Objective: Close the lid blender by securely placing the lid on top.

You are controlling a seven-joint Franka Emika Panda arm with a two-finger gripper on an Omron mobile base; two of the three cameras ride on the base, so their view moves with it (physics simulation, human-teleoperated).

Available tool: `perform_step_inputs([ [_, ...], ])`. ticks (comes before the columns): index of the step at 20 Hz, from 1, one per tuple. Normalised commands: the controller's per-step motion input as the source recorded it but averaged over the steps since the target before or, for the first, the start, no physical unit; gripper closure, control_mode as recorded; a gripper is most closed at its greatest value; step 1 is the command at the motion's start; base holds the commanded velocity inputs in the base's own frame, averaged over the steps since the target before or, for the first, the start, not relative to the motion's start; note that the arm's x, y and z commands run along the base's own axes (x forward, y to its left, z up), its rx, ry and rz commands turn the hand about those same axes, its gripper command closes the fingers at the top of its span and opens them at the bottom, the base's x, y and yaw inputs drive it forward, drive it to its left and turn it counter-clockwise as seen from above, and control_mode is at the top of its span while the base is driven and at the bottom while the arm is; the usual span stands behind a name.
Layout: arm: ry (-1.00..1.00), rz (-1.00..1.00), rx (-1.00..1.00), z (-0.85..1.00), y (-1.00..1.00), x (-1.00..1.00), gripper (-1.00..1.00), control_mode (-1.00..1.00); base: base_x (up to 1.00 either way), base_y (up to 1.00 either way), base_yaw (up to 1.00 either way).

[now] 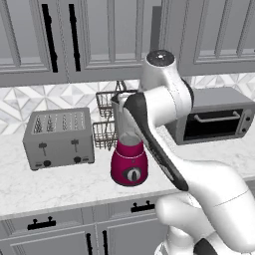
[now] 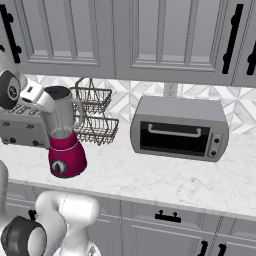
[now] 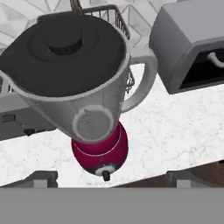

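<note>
The blender stands on the counter between the toaster and the toaster oven, a clear grey jar on a magenta base with a dark dial. In the hand view I look down on the jar from close above, and the black lid lies across its mouth, covering it. From the right base view the lid shows as a dark cap on the blender. My gripper hovers at the jar's upper left, just beside the rim. Its fingers are hidden, so their state is unclear.
A silver toaster sits left of the blender. A grey toaster oven stands to the right. A two-tier wire basket is behind the jar against the tiled wall. Cabinets hang overhead. The marble counter spreads in front.
</note>
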Motion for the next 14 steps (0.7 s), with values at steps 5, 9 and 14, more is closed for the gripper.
perform_step_inputs([
  [5,-0.03,0.0,0.0,-1.0,-0.44,-1.0,-1.0,-1.0,0.0,0.0,0.0],
  [9,-0.17,0.0,0.02,-0.57,-0.4,-1.0,-1.0,-1.0,0.0,0.0,0.0],
  [14,-0.54,-0.02,-0.02,0.36,-0.11,-0.75,-1.0,-1.0,0.0,0.0,0.0],
])
